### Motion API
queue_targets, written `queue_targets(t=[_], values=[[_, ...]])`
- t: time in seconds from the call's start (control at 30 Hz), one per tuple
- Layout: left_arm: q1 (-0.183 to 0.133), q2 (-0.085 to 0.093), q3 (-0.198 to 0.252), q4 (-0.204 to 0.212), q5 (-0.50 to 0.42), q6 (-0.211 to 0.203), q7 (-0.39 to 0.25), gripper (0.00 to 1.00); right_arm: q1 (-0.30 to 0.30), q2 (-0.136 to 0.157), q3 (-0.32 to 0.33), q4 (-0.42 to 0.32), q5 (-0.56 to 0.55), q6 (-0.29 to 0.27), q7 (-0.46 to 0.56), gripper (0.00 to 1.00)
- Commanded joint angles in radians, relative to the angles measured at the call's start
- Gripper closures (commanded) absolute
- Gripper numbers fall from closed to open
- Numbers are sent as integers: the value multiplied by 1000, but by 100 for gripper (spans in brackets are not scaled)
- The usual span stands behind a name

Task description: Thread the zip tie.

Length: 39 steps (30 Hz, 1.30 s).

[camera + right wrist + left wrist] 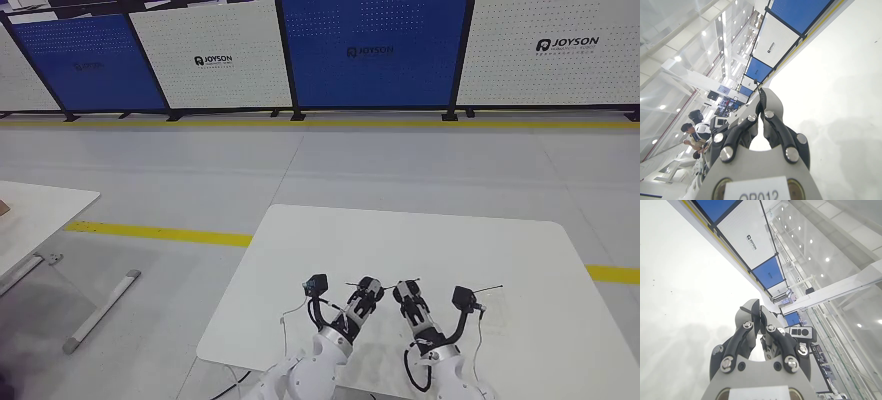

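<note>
The zip tie [757, 86] is looking like thin black plastic, smooth with a dull sheen. The right gripper [760, 92] is showing pale grey matt plastic shells [776, 102], glossy black links [780, 130] and bright polished metal screws [791, 153] (the left gripper [760, 311] is wearing the same finish). The pads [763, 99] lining the jaws are appearing black and finely ribbed. The tabletop [420, 245] is reading white, smooth and matt.

- the zip tie [757, 85] runs between the pressed-together pads of the right gripper [762, 92]; that stretch is hidden.
- a short black end of it pokes out of the left gripper [760, 308]; its fingers cover the rest.
- from above, it is too thin to tell whether tail meets head.
- the left arm [318, 362] and right arm [440, 368] are cut off by the picture's edge at the near edge of the table [420, 240].
</note>
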Motion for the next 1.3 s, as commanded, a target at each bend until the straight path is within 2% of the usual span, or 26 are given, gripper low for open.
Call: queue_targets(t=[0.0, 0.03, 0.07, 0.23, 0.3, 0.37, 0.73, 1.0, 1.17, 1.2, 1.27], values=[[0, 0, -2, 1, -3, -4, -3, 20, 0, 0, 2, 3, 1, 0, -2, 100], [1, 0, -2, 1, -3, -5, -4, 29, 0, -1, 3, 4, 2, 0, -2, 100], [2, 0, -4, 0, -3, -7, -5, 58, 0, -1, 3, 5, 3, 0, -2, 100], [5, -1, -7, -4, 1, -10, -9, 90, -1, -2, 5, 6, 3, -1, -2, 100], [6, -1, -8, -4, 5, -10, -9, 97, -2, -3, 6, 5, 2, 0, -3, 100], [7, -1, -8, -4, 7, -10, -8, 100, -3, -3, 7, 5, 2, 1, -4, 100], [4, -6, -11, 3, -7, -11, -10, 100, -5, -6, 12, 5, 5, -1, 1, 100], [9, -5, -14, -4, -16, -39, -38, 100, 5, -7, 8, 11, 11, -1, 43, 100], [8, -5, -21, 0, -21, -37, -43, 100, 11, -9, 8, 18, 19, -3, 42, 100], [8, -5, -22, 1, -20, -35, -43, 84, 11, -9, 9, 18, 20, -3, 41, 100], [7, -6, -24, 2, -15, -30, -38, 0, 9, -9, 12, 16, 20, -2, 37, 100]])
